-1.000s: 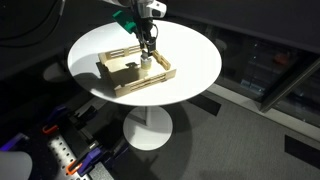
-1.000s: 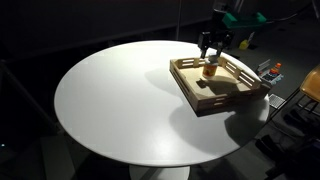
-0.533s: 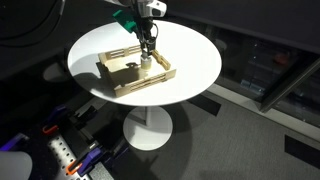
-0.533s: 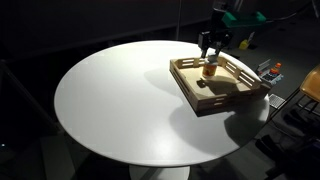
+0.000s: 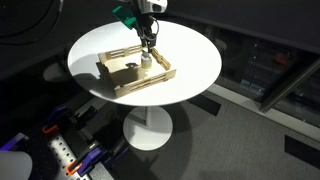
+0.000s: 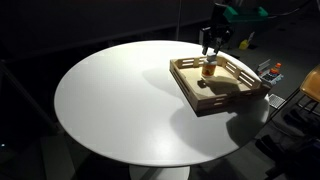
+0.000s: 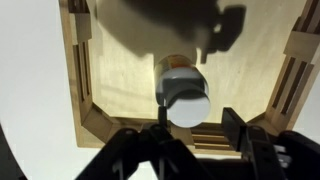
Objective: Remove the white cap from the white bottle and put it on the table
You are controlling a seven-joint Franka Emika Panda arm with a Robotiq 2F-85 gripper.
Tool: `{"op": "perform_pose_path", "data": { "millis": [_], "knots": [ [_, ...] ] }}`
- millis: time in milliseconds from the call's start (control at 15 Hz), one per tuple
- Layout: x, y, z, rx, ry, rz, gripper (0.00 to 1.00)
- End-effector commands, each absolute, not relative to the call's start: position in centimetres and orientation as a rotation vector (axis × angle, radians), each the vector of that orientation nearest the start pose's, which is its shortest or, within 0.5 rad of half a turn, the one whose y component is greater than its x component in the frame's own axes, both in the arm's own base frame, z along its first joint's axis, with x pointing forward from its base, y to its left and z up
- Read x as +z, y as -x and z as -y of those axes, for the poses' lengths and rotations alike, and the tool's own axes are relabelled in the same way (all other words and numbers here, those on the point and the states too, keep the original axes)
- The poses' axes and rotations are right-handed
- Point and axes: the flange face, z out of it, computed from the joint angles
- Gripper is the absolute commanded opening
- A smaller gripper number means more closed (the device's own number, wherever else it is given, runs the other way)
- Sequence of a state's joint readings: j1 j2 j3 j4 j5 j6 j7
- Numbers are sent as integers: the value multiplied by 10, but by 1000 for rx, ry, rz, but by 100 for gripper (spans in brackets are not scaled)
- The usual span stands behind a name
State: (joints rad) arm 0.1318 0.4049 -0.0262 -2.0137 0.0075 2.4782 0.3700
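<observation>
Approach step: hand (image 7: 196, 124) hovers over white cap (image 7: 187, 101), fingers apart, nothing clamped. Cap looks seated on white bottle (image 6: 209, 70), standing in wooden tray (image 6: 230, 100) on counter (image 6: 110, 100). Next: descend, close on cap, lift off, set on bare counter.

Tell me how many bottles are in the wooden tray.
1. The white bottle stands upright inside the wooden tray, close to one wall. No second bottle shows, and little of the tray is hidden.
</observation>
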Motion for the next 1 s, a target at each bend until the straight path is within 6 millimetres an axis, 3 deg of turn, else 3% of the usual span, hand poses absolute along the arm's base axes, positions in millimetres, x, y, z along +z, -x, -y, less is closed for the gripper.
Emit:
{"op": "perform_pose_path", "data": {
  "millis": [0,67,467,933],
  "knots": [
    [274,-605,-60,-84,3109,-408,54],
    [276,-605,-60,-82,3110,-408,55],
    [278,-602,-60,-32,3125,-392,82],
    [268,-602,-56,-6,3193,-362,80]
  ]
}}
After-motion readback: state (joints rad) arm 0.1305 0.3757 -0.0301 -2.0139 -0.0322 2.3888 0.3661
